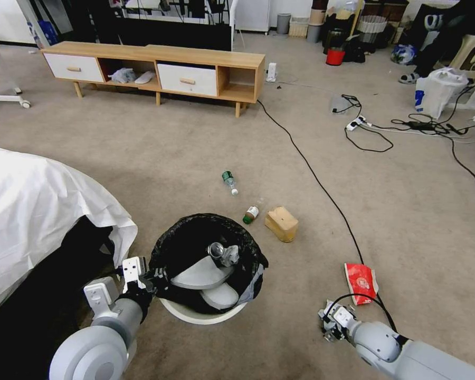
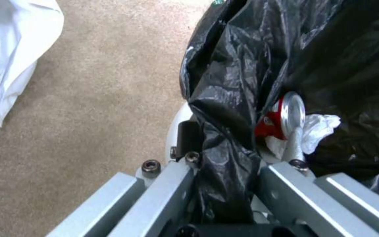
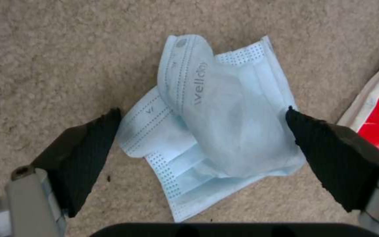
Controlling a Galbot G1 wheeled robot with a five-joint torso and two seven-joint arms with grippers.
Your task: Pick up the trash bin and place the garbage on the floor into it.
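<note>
The pale blue, folded face mask [image 3: 224,121] on the beige carpet carries grey embossed lettering reading "welldoy" or close to it, the last letters being uncertain, along its upper fold toward twelve o'clock. A fainter mark, perhaps "v/", sits at nine o'clock. No other print is legible.

Even, bright indoor light w/ soft shadows; the head view bows at its edges. Glare streaks the bag [image 2: 251,65] and can [image 2: 286,115]. Both wrist views are slightly soft.
</note>
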